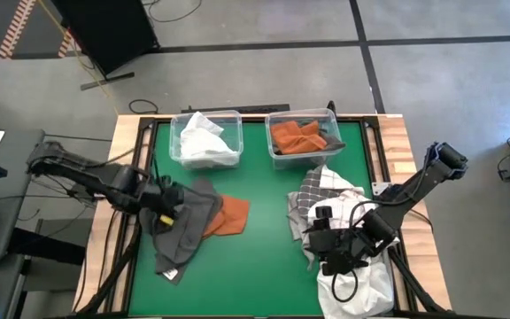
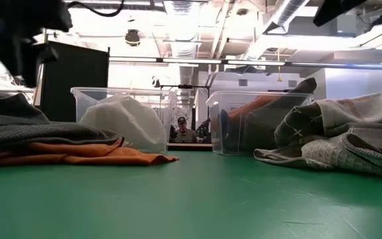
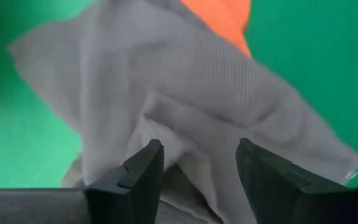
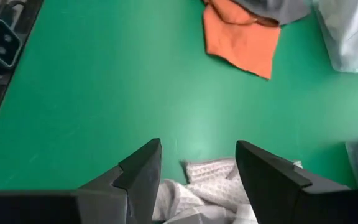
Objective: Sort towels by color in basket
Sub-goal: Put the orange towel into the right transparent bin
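On the green table's left, a dark grey towel (image 1: 189, 229) (image 3: 185, 81) lies crumpled, one side over an orange towel (image 1: 231, 215) (image 4: 244, 37). My left gripper (image 1: 168, 202) (image 3: 197, 146) hangs open above the grey towel, clear of it in the low view (image 2: 15, 33). On the right, a white-and-grey checked towel (image 1: 321, 189) (image 2: 350, 126) and a white towel (image 1: 366, 282) lie heaped. My right gripper (image 1: 326, 250) (image 4: 197, 146) stands open above the checked towel's edge (image 4: 210, 171). At the back stand two clear baskets: the left (image 1: 181, 120) holds white towels (image 1: 206, 140); the right (image 1: 277, 116) holds orange (image 1: 292, 137) and dark grey cloth.
Bare green surface (image 1: 264, 261) lies between the two heaps and toward the near edge. A wooden frame (image 1: 401, 142) runs round the table. In the low view a person (image 2: 181, 129) shows in the room behind the baskets.
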`<move>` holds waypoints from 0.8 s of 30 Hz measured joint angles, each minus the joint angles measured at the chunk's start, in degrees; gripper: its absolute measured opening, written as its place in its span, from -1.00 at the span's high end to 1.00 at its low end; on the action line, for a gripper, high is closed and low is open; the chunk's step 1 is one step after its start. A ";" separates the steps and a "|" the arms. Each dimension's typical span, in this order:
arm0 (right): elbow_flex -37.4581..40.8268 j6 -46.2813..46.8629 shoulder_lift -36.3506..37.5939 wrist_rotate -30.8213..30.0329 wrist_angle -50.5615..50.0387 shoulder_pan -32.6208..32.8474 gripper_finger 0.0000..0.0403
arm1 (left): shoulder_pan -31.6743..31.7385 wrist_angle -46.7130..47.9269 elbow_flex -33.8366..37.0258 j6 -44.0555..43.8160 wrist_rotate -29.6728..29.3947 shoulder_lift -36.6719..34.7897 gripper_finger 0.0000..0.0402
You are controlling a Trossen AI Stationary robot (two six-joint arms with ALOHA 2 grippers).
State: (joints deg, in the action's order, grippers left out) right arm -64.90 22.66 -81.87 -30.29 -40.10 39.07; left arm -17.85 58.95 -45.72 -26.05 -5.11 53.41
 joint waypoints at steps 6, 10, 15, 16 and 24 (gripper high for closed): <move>0.00 -0.25 0.02 -0.01 0.40 -1.86 -0.19 | -5.70 -1.25 2.69 -1.70 -2.54 3.85 -0.36; 0.00 -0.25 0.02 -0.01 1.03 -2.17 -0.19 | -6.96 -2.36 3.77 -2.44 -2.05 7.16 -0.62; 0.00 -0.57 0.02 -0.01 2.23 -2.15 -0.19 | -7.96 -8.13 6.73 -2.42 -1.15 12.29 -0.77; 0.00 -0.57 0.02 -0.01 2.23 -2.15 -0.19 | -7.97 -9.43 7.45 -2.29 -1.28 13.44 -0.77; 0.00 -0.66 0.02 0.01 2.45 -1.97 -0.19 | -8.01 -14.07 8.07 -2.88 -3.93 22.37 -0.36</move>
State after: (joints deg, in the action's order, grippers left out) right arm -64.90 22.00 -81.84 -30.28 -37.65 37.11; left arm -25.87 44.88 -37.65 -28.93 -9.04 75.78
